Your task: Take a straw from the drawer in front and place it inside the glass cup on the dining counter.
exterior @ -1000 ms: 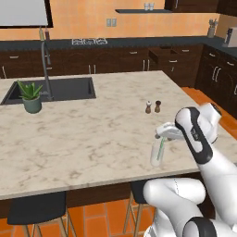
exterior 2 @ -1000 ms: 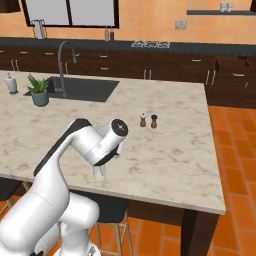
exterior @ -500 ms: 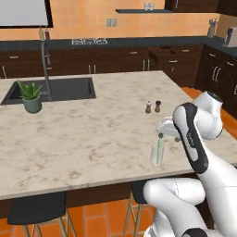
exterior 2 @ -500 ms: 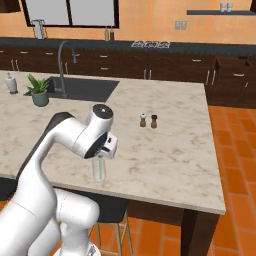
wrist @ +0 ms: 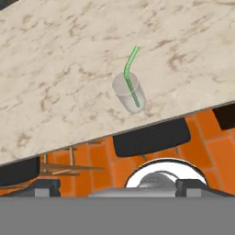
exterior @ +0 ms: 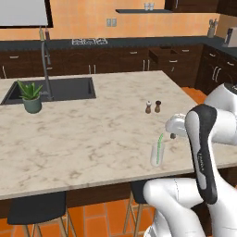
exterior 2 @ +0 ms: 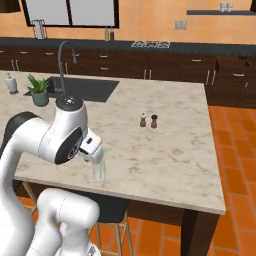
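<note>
Standing mid-frame, the glass cup (wrist: 129,93) holds the straw (wrist: 132,78) on the unlabelled table (wrist: 55,69); jaws apart.

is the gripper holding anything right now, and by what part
Nothing is held. The gripper has its jaws open and apart from the straw, which stands in the glass cup on the dining counter.

The clear glass cup (wrist: 129,93) stands upright on the beige marble dining counter (exterior: 83,134), close to its near edge. The light green straw (wrist: 132,75) leans inside it, top poking above the rim.
</note>
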